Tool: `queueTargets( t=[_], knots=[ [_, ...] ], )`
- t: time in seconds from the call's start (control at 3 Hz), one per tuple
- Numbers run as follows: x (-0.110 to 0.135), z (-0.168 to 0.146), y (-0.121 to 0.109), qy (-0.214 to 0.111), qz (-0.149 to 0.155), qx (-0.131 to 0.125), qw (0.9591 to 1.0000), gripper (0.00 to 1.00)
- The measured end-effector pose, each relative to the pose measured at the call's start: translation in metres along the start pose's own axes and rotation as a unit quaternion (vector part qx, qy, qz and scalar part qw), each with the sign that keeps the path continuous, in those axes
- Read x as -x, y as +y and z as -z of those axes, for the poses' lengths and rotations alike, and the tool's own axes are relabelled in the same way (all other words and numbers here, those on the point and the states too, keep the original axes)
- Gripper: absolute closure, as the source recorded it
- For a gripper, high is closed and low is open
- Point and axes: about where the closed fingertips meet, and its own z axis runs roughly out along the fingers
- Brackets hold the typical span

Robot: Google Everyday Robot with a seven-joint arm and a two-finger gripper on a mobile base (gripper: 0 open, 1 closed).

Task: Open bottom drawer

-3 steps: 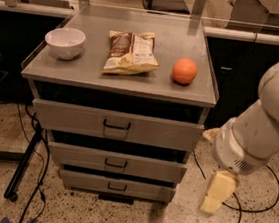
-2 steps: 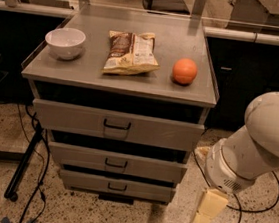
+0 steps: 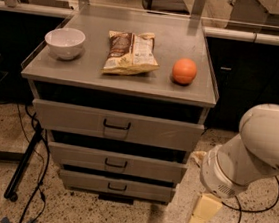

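From my station I see the gripper [image 3: 202, 214] low at the right of the camera view. It hangs from the thick white arm [image 3: 255, 152] just above the speckled floor [image 3: 132, 221]. It sits to the right of the drawer cabinet, clear of it and touching nothing I can make out. It shows only as a pale yellow block pointing downward, and I cannot tell whether it is released or clenched.

The bottom drawer [image 3: 86, 181] is the lowest and narrowest of three grey fronts, close to the floor. Its small dark wire handle [image 3: 117, 187] is at the middle of the front. A dark gap separates it from the middle drawer [image 3: 74, 155] above. Over that comes the widest front, the top drawer [image 3: 68, 118]. The gripper is at about the height of the bottom drawer, beyond its right end and apart from the handle.

On the grey surface [image 3: 83, 72] of the cabinet stand three things in a row:
- a white bowl [image 3: 64, 42] at the left
- a chip bag [image 3: 131, 53] lying flat in the middle
- an orange [image 3: 184, 71] at the right

All three are apart from one another. Black cables [image 3: 32, 192] trail over the floor left of the cabinet, and another runs under the arm at the right.
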Motion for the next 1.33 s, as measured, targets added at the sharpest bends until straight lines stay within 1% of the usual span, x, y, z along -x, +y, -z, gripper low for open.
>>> queueTargets(
  t=[0.33, 0.67, 1.0, 1.33],
  knots=[
    [-0.006, -0.043, -0.009, -0.006, -0.008, 0.001, 1.0, 0.0],
    [-0.011, -0.088, -0.015, -0.008, -0.01, 0.013, 0.9998, 0.0],
    [-0.011, -0.094, -0.013, -0.01, -0.011, 0.018, 0.9997, 0.0],
    [-0.012, -0.132, 0.0, -0.029, -0.017, 0.05, 0.9982, 0.0]
  ],
)
